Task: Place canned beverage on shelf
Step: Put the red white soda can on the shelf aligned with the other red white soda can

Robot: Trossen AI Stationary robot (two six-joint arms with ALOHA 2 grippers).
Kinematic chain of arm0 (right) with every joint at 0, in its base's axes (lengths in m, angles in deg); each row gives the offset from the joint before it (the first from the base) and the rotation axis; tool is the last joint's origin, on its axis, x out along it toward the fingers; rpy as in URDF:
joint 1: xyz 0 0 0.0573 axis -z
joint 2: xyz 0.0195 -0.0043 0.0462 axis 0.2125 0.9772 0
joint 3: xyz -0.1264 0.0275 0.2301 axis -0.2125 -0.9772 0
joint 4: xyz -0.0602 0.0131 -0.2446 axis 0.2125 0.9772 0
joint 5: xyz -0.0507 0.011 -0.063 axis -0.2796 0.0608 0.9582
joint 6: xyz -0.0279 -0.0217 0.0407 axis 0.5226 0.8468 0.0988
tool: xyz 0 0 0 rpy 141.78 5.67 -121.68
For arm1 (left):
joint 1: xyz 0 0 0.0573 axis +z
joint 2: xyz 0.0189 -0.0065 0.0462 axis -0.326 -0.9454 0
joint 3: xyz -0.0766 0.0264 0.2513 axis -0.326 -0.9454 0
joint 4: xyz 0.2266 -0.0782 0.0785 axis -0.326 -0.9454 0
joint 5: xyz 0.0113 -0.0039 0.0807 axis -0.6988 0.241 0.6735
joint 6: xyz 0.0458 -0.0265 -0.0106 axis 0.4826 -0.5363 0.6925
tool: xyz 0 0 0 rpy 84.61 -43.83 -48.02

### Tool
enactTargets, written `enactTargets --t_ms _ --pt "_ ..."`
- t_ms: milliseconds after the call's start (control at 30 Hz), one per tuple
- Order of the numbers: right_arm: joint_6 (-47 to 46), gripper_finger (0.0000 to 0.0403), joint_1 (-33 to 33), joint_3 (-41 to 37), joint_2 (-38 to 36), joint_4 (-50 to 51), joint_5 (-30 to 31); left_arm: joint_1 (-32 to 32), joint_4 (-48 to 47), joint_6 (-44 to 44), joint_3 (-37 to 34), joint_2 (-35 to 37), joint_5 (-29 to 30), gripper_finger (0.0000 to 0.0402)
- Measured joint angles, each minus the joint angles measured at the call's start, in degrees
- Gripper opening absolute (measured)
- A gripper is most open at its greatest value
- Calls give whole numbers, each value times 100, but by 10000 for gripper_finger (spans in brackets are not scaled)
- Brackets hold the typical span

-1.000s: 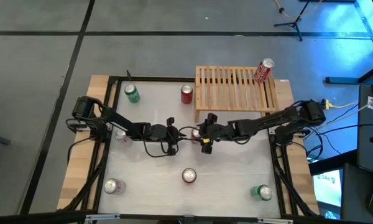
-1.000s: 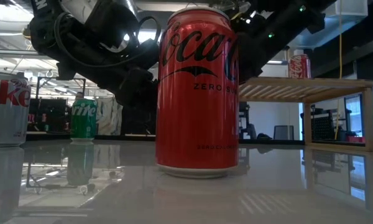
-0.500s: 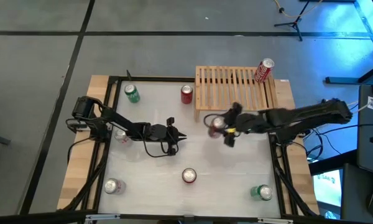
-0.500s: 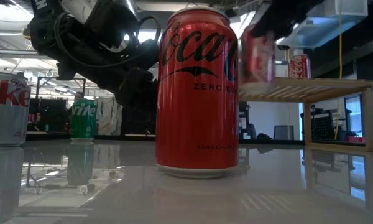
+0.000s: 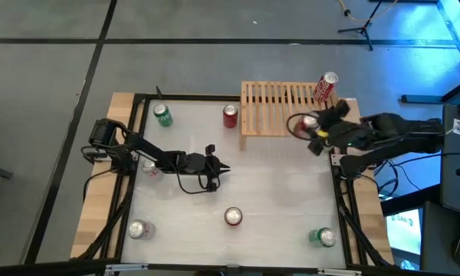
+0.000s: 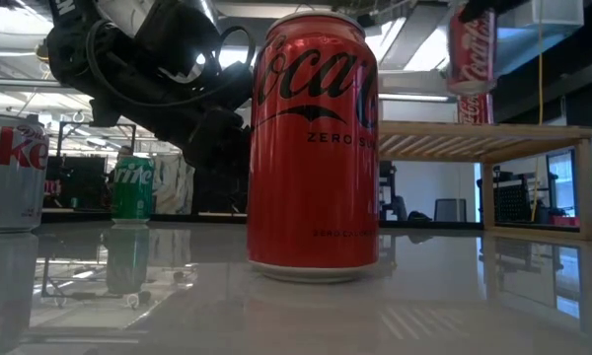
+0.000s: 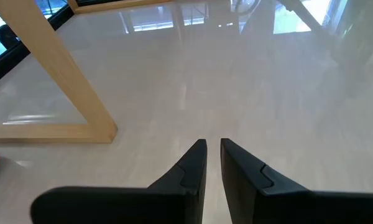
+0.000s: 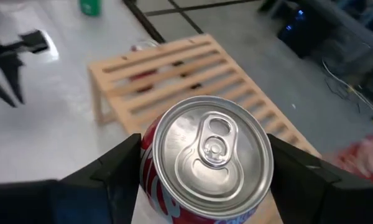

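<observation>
My right gripper (image 5: 310, 126) is shut on a red canned beverage (image 8: 208, 155) and holds it in the air above the right part of the shelf (image 5: 280, 107), a low light-wood rack with a slatted top. In the low view the held can (image 6: 471, 49) hangs well above the shelf (image 6: 483, 138). Another red can (image 5: 326, 87) stands on the shelf's far right corner. My left gripper (image 5: 224, 169) is shut with nothing in it, low over the middle of the table. My right gripper pinches the can's side wall just below its top rim (image 8: 150, 146) between its two fingers (image 8: 121, 165), one on each side. The fingers come slanting down from the table's right side. The can is lifted clear of the shelf, about upright, with its lid up.
Loose cans stand on the table: green (image 5: 162, 115) and red (image 5: 230, 116) at the far side, silver (image 5: 148, 165) at the left, silver (image 5: 138, 228), red (image 5: 233, 216) and green (image 5: 322, 237) along the near side. The shelf's left slats are bare.
My right gripper has carried the red can from the table's middle, near my left gripper's tips, up and toward the far right. The can has been lifted clear of the table and now hangs above the shelf. The wrist has also turned on the way.
</observation>
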Motion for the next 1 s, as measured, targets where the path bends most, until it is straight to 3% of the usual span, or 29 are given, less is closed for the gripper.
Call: enactTargets --t_ms 367,700,1000 --pt "-537 274 463 -4 -882 1209 91 0 7 0 0 0 0 40" --pt "-524 274 922 -41 -1119 1459 99 7 46 39 -2 -2 4 40" --pt "-513 274 1135 -591 -1247 1443 123 7 48 46 -2 -2 24 40"
